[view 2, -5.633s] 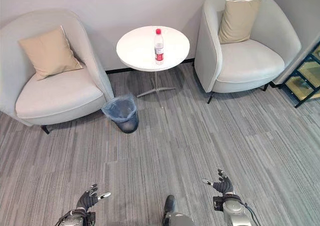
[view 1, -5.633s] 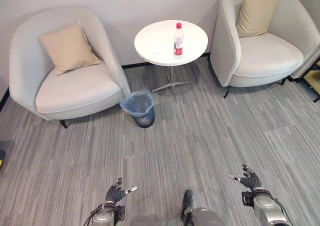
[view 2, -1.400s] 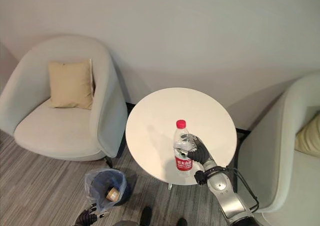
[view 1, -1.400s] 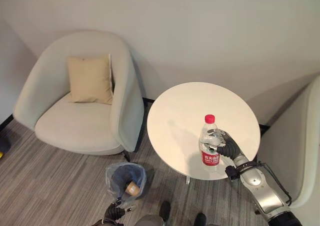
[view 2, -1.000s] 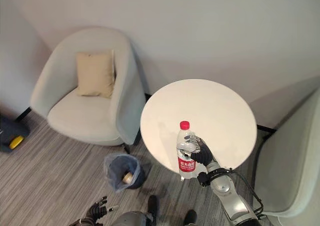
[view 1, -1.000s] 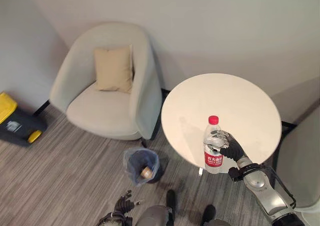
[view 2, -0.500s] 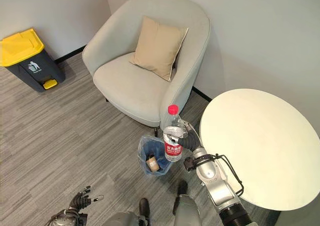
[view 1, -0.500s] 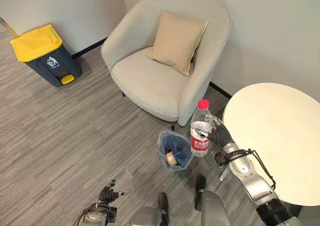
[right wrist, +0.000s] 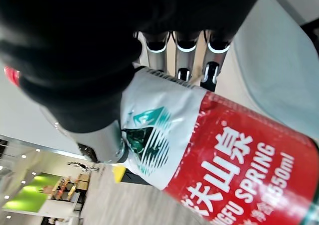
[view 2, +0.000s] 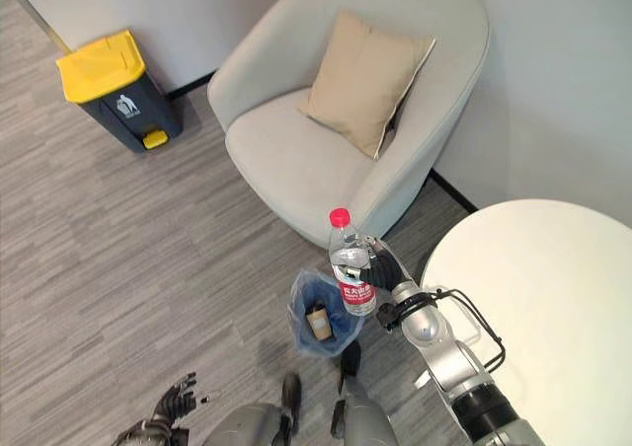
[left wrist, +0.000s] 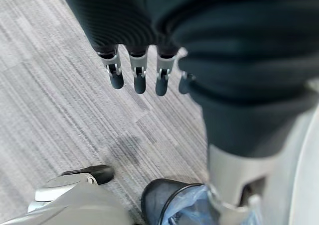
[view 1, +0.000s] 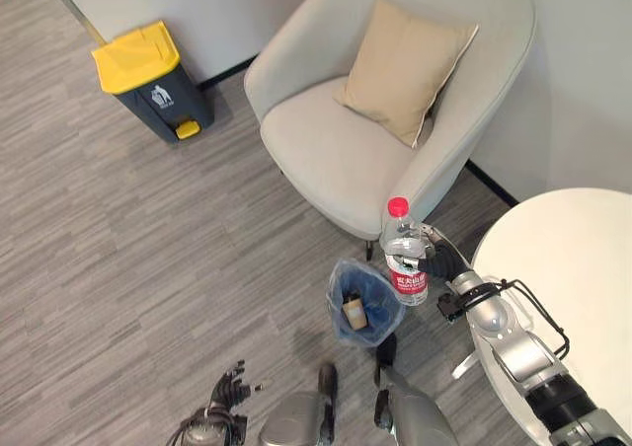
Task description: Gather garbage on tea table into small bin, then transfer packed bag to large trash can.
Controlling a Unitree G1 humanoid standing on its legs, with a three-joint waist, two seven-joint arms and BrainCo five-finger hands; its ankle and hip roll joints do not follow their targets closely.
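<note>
Left eye view showed my right hand [view 1: 432,250] curled round the bottle [view 1: 403,252], which it held upright in the air, red cap up, just beside and above the small bin [view 1: 364,301]. The bin stood on the floor between the armchair [view 1: 385,120] and the round table [view 1: 578,288], lined with a blue bag, with a brown item [view 1: 354,311] inside. On the right wrist view, the fingers [right wrist: 181,56] wrapped the bottle's red label. My left hand [left wrist: 139,68] hung low over the carpet, fingers loosely straight and holding nothing. A cushion [view 2: 365,79] leaned in the chair. Well apart by the wall stood the yellow-lidded can [view 2: 117,86].
</note>
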